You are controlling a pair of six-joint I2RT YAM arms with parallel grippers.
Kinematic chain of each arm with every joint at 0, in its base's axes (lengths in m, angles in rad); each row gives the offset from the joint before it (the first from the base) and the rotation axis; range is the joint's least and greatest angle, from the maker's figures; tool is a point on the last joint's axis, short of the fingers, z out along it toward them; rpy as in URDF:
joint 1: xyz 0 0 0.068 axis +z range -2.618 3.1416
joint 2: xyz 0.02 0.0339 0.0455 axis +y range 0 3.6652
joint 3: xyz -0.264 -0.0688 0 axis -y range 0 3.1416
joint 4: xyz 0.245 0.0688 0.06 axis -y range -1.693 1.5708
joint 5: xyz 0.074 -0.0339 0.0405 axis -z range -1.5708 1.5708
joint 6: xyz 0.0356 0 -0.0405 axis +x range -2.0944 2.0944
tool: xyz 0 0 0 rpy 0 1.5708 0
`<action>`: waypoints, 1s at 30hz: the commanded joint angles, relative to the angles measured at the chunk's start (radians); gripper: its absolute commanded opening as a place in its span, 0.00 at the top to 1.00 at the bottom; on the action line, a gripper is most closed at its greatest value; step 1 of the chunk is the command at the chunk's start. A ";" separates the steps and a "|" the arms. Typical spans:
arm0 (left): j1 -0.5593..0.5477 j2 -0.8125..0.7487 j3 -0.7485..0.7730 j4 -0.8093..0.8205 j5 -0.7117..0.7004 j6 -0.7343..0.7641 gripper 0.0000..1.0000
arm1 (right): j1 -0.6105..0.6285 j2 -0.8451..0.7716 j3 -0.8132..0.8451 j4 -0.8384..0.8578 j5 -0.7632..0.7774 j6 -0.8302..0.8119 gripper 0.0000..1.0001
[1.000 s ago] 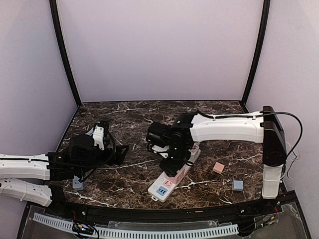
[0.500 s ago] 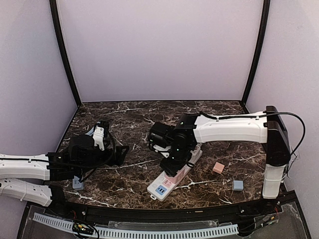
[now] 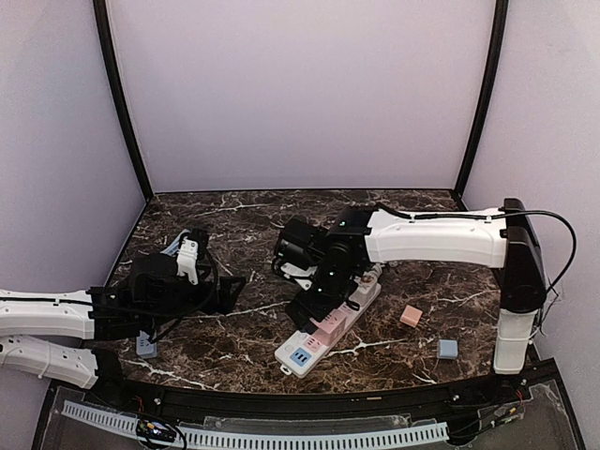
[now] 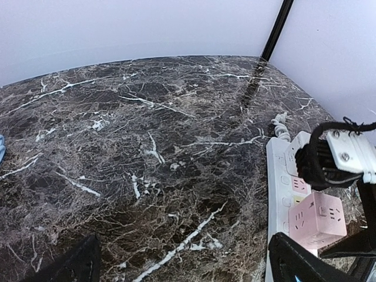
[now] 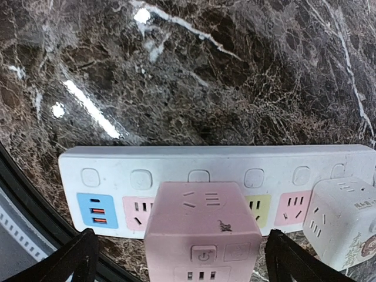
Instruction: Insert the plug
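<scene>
The plug is a pink cube adapter. It stands on the white power strip, between a pink socket and a yellow socket. My right gripper is open, with one finger on each side of the cube and a gap at both sides. From above, the pink cube shows on the strip just below the right gripper. My left gripper is open over bare marble, left of the strip. In the left wrist view the left gripper holds nothing, and the strip lies at the right.
A white cube adapter sits in the strip beside the pink one. A small pink block and a blue block lie on the table at the right. A grey-blue piece lies near the left arm.
My right gripper has opened and let go of the pink cube, then drawn back a little, so the cube now shows on the strip. The left arm has barely moved.
</scene>
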 commanded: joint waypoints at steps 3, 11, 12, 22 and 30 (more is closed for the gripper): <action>0.008 0.011 0.001 0.000 0.059 0.008 0.00 | 0.005 -0.082 0.045 -0.007 0.008 0.009 0.01; 0.001 0.157 0.074 -0.028 0.222 0.013 0.00 | 0.003 -0.244 -0.013 -0.032 0.231 0.099 0.01; -0.008 0.174 0.102 -0.037 0.236 0.016 0.00 | 0.001 -0.269 -0.026 -0.033 0.266 0.116 0.01; -0.175 0.436 0.317 -0.239 0.314 0.088 0.00 | -0.030 -0.413 -0.189 -0.005 0.392 0.205 0.01; -0.253 0.496 0.343 -0.322 0.348 0.087 0.00 | -0.032 -0.520 -0.283 0.008 0.412 0.241 0.01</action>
